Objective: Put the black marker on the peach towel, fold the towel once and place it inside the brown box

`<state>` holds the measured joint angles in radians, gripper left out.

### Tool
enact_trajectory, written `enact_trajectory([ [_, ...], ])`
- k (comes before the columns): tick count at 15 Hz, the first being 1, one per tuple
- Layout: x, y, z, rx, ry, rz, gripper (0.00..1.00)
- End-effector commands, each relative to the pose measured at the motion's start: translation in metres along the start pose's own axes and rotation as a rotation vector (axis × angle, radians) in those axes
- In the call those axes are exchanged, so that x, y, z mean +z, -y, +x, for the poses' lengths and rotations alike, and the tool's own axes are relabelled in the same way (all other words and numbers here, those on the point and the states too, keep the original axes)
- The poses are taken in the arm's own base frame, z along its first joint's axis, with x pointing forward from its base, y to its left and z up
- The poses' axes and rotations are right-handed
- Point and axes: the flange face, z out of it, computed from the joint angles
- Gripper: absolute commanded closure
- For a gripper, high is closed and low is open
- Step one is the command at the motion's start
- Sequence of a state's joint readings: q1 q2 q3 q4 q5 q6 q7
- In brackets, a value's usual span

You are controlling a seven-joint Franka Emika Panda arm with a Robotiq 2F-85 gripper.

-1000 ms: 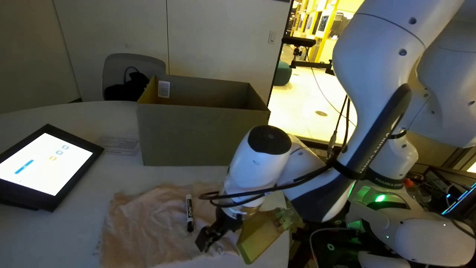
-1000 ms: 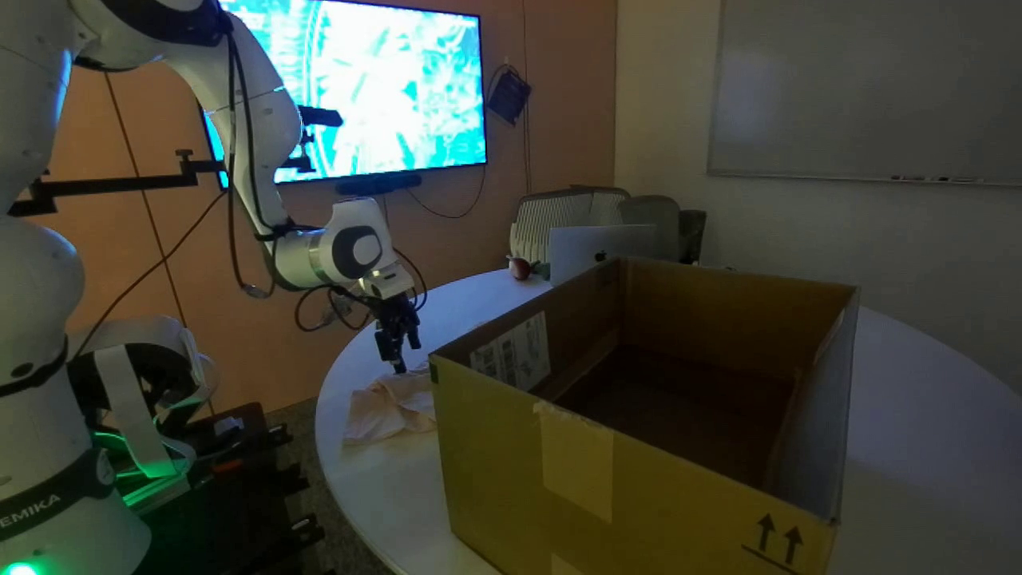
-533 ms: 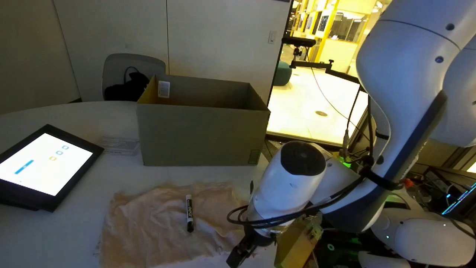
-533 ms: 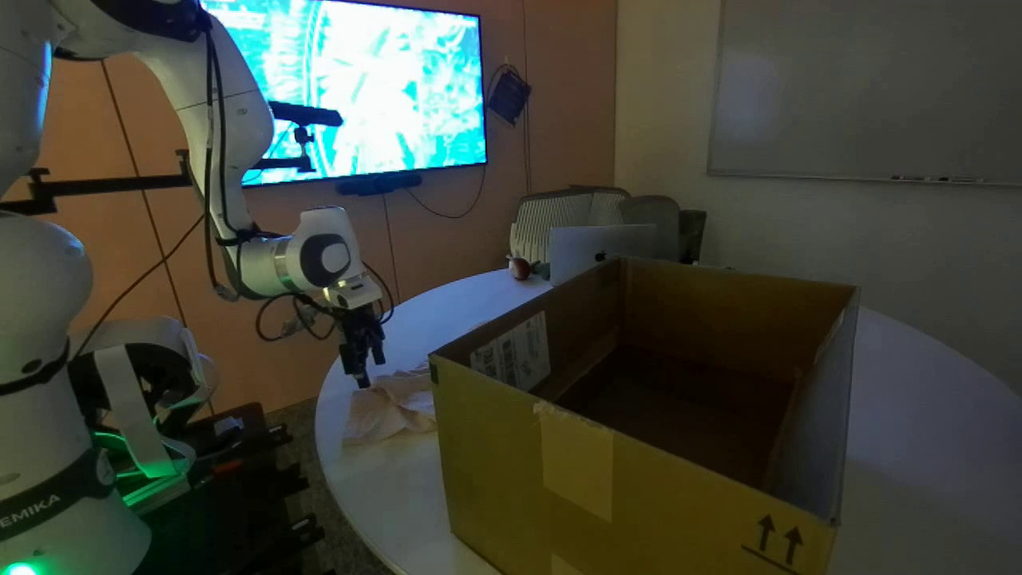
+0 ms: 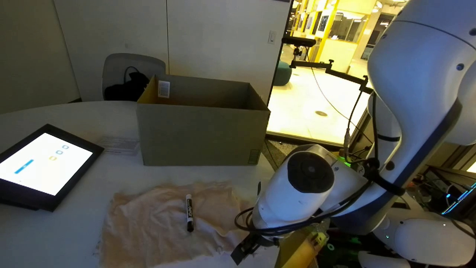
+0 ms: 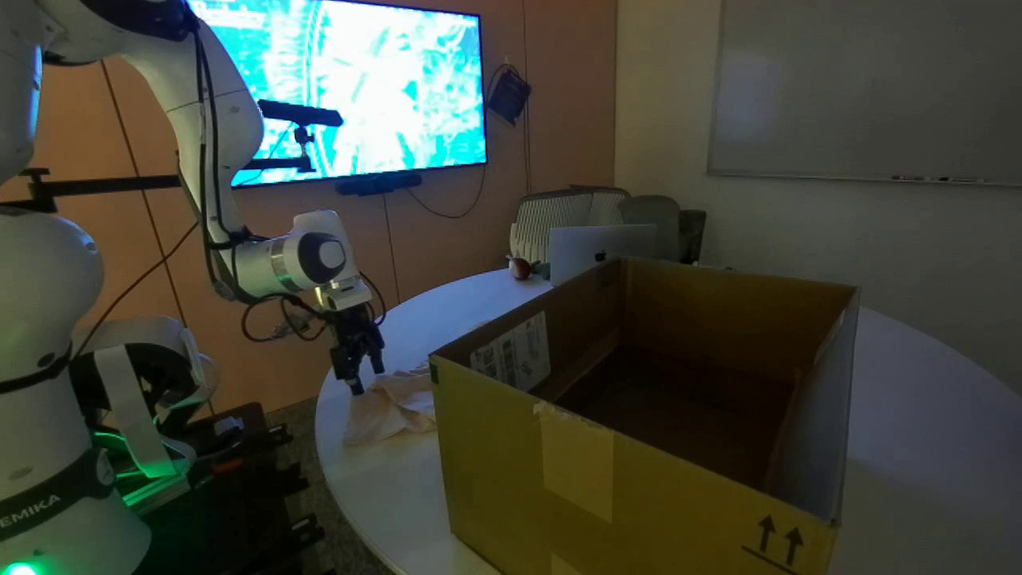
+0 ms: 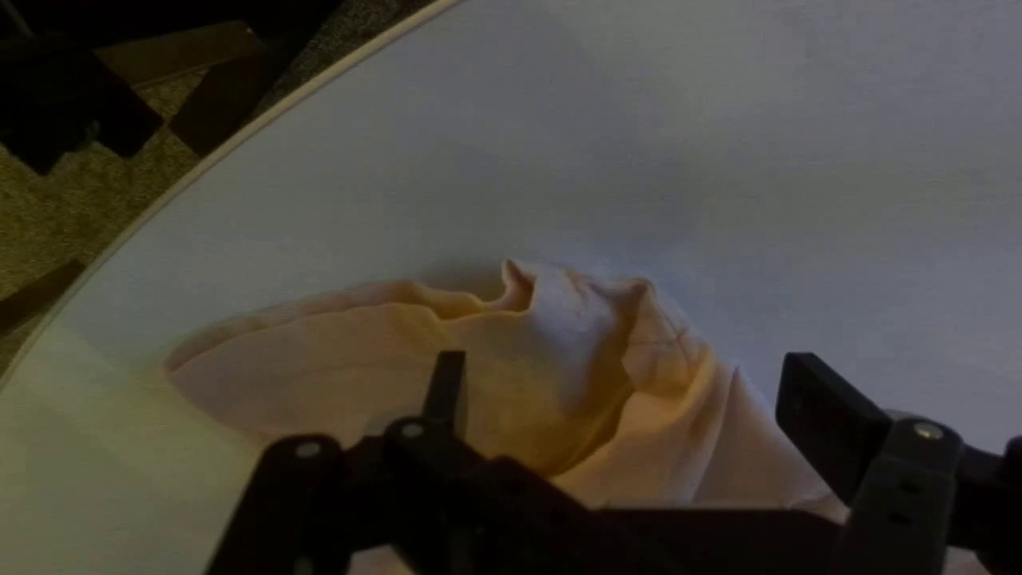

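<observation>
The black marker, white at its far end, lies on the spread peach towel. Wrinkled and raised in folds, the towel fills the lower middle of the wrist view. My gripper is beside the towel's right-hand corner in that exterior view. Its jaws stand wide apart with nothing gripped; the gripper looks down over the towel's edge. The brown box stands open-topped beyond the towel. In an exterior view the box hides most of the towel and the marker.
A black-framed tablet with a lit screen sits left of the box. A thin sheet lies between them. A laptop and a small round reddish thing are behind the box. The table's rounded edge runs near the gripper.
My gripper has moved away from the marker to the towel's corner, coming lower, with its jaws staying open. Marker, towel and box look unmoved.
</observation>
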<state>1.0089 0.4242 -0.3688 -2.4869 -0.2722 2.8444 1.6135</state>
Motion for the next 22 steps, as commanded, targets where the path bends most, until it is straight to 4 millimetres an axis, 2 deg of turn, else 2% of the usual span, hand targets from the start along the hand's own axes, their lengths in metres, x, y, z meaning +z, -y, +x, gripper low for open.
enact_trajectory([
  [1, 0.007, -0.013, 0.009, 0.063, -0.031, -0.026, 0.00],
  [12, 0.046, -0.044, 0.030, 0.104, 0.018, -0.035, 0.00],
  [13, 0.048, -0.047, 0.032, 0.106, 0.021, -0.030, 0.04],
  [15, 0.053, -0.055, 0.037, 0.111, 0.028, -0.018, 0.29],
  [16, 0.055, -0.059, 0.040, 0.113, 0.030, -0.011, 0.31],
  [20, 0.059, -0.079, 0.053, 0.113, 0.034, 0.010, 0.66],
  [22, 0.060, -0.088, 0.062, 0.106, 0.028, 0.025, 0.80],
])
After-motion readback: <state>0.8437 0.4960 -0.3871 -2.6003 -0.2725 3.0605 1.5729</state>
